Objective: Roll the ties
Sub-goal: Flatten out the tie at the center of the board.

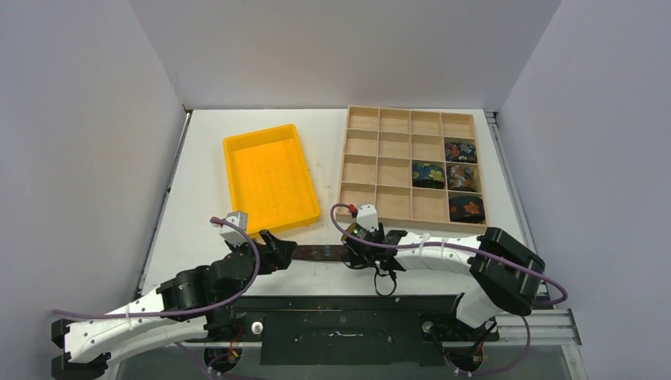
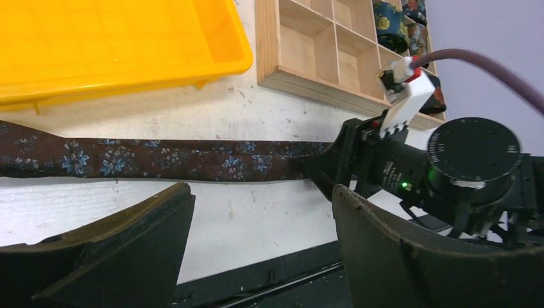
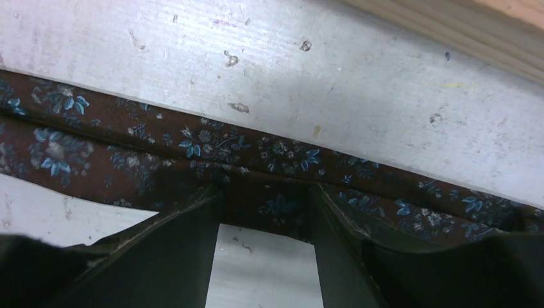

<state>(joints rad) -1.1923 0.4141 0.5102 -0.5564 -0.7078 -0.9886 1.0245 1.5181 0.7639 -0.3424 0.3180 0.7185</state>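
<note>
Tie: long brown blue-flowered fabric strip [image 1: 320, 252], flat on white table [image 1: 198, 237], lower centre of frame.
Left gripper [image 2: 260, 192]: fingers wide apart, near tie.
Right gripper [image 3: 266, 205]: fingers apart, tips on tie edge.

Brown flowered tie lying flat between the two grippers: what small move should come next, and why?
Probably the right gripper should close on the tie to start the roll. The tie lies flat and unrolled, the right jaws stand parted over its near edge, and the left gripper hangs open just short of it.
</note>
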